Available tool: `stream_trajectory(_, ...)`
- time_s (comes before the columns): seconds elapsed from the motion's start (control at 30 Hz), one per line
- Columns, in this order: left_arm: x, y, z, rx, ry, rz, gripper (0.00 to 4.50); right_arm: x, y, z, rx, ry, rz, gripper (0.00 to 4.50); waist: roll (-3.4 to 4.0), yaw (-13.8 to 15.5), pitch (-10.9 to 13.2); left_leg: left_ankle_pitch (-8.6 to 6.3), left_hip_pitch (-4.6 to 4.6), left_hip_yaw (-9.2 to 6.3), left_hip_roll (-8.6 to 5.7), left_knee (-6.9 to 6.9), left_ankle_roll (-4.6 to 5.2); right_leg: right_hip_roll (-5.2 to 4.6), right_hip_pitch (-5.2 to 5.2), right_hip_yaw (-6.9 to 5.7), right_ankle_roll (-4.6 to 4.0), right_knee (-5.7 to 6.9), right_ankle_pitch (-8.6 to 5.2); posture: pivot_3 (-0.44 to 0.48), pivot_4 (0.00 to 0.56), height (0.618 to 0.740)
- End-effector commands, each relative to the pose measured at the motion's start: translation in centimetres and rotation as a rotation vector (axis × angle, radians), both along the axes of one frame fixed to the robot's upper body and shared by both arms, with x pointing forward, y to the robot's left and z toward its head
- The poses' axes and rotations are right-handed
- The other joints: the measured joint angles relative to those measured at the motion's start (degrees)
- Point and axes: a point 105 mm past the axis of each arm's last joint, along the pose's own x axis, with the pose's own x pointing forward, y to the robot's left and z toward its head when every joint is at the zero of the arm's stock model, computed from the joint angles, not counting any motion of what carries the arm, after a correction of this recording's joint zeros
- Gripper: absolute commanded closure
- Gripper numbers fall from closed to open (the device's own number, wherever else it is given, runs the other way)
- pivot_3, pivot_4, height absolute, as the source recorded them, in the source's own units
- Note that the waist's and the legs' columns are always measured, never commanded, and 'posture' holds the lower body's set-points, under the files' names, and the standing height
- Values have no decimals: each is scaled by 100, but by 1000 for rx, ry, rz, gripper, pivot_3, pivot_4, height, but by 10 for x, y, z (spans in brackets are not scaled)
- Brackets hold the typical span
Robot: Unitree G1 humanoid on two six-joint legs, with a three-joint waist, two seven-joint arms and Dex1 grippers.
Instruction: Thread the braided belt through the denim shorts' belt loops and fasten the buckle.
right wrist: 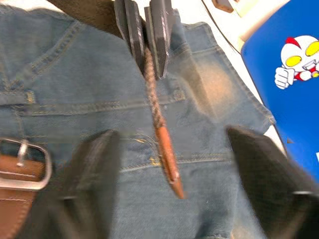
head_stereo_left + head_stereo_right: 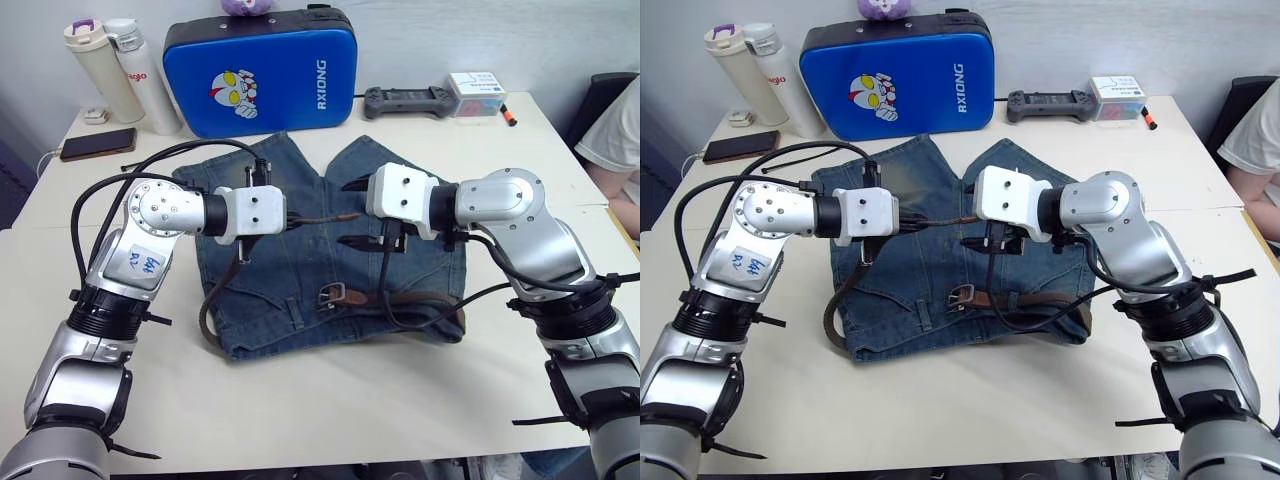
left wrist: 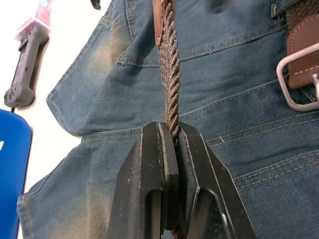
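The denim shorts (image 2: 290, 265) lie flat mid-table, waistband toward me. The braided belt (image 2: 425, 298) runs along the waistband's right part from the silver buckle (image 2: 333, 294), and a slack loop (image 2: 206, 318) of it hangs off the shorts' left side. My left gripper (image 2: 291, 222) is shut on the strap (image 3: 169, 74) just behind its leather tip (image 1: 166, 149), holding it above the shorts and pointing right. My right gripper (image 2: 351, 212) is open, one finger on each side of that tip without touching it. A belt loop (image 2: 292, 312) shows left of the buckle.
A blue padded case (image 2: 260, 75) stands at the back, with two white bottles (image 2: 120, 70) and a phone (image 2: 97, 143) to its left. A grey controller (image 2: 405, 100) and a small box (image 2: 478, 92) lie at the back right. A person (image 2: 620, 130) sits at the right edge.
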Motion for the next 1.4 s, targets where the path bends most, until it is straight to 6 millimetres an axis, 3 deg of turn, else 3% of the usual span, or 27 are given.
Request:
stream_trajectory(0.03, -1, -2, 9, -32, -15, -1, 4500, 0, 3, 7, -9, -55, 20, 2663, 0, 0, 0, 0, 0, 0, 0, 0, 0, 0, 0, 0, 0, 0, 0, 0, 150, 740)
stream_trajectory(0.17, 1, 0, 11, -77, 24, 25, 4500, 4, 1, 4, -13, -52, 16, 4429, 0, -13, 0, 0, 0, 0, 0, 0, 0, 2, -2, 0, 0, 1, 0, 0, 150, 740)
stream_trajectory(0.2, 3, 2, 13, -100, 25, 52, 4500, 5, 1, 5, -3, -50, 17, 4429, 0, -17, 0, 0, 1, 0, 0, 0, 0, 5, -2, 0, 0, 1, 0, 0, 150, 740)
stream_trajectory(0.33, -5, 13, 25, -291, 232, 124, 2874, 6, 3, 7, 9, -63, 26, 4500, 0, -26, 0, 0, -3, 0, 1, 1, 0, 10, -12, 2, 0, 6, 0, 0, 150, 740)
stream_trajectory(0.43, -10, 23, 47, -495, 404, 217, 1557, 6, 4, 9, 7, -85, 28, 4500, 0, -27, 0, 0, -6, -3, 1, 5, 0, 10, -16, 5, 0, 11, 0, 0, 150, 740)
stream_trajectory(0.5, -41, 33, 60, -634, 729, 233, 793, 14, 3, 9, -38, -205, 17, 4500, -2, -33, 1, 0, -8, -6, 1, 11, -1, 11, -17, 6, 0, 15, 0, 0, 150, 740)
stream_trajectory(0.53, -56, 33, 64, -651, 822, 213, 273, 17, 2, 7, -67, -248, 15, 4500, -2, -48, 1, -1, -13, -7, 1, 19, -2, 16, -20, 5, 0, 21, 0, 0, 150, 740)
stream_trajectory(0.57, -65, 36, 65, -671, 885, 216, 64, 20, 0, 6, -86, -284, 12, 4500, -2, -67, 1, -3, -24, -7, 1, 27, -3, 23, -37, 7, 0, 34, 0, 0, 150, 740)
stream_trajectory(0.7, -68, 46, 58, -781, 1055, 203, 64, 22, 0, 10, -77, -388, 39, 4500, 0, -150, 0, -7, -34, -20, 2, 43, -9, 20, -51, 12, 0, 52, 0, 0, 150, 740)
stream_trajectory(0.8, -85, 29, 39, -822, 1202, 117, 64, 20, 4, 15, -48, -456, 69, 4500, 0, -160, 0, -8, -28, -28, 3, 49, -15, 24, -49, 13, -1, 53, 0, 0, 150, 740)
stream_trajectory(0.87, -88, 13, 27, -918, 1267, 167, 64, 17, 6, 18, -33, -479, 89, 4500, -1, -175, 1, -10, -24, -33, 4, 52, -17, 23, -46, 20, -1, 54, 0, 0, 150, 740)
stream_trajectory(1.03, -57, -11, 15, -1302, 1302, 352, 64, 9, 11, 20, -15, -509, 130, 4500, -5, -81, 0, -11, 0, -23, 1, 56, -18, 41, -21, 51, -1, 46, 1, 0, 150, 740)
stream_trajectory(1.17, -42, -8, 21, -1534, 1320, 475, 64, 4, 9, 18, -12, -508, 130, 4500, -8, 10, -1, -11, 21, -2, 1, 61, -18, 44, 3, 67, -1, 35, 1, 0, 150, 740)
stream_trajectory(1.4, -33, 2, 7, -1627, 1359, 640, 64, 1, 4, 19, -7, -501, 104, 4500, -9, 14, -2, -11, 29, 24, 5, 55, -18, 55, -8, 105, -1, 37, 1, 0, 150, 740)
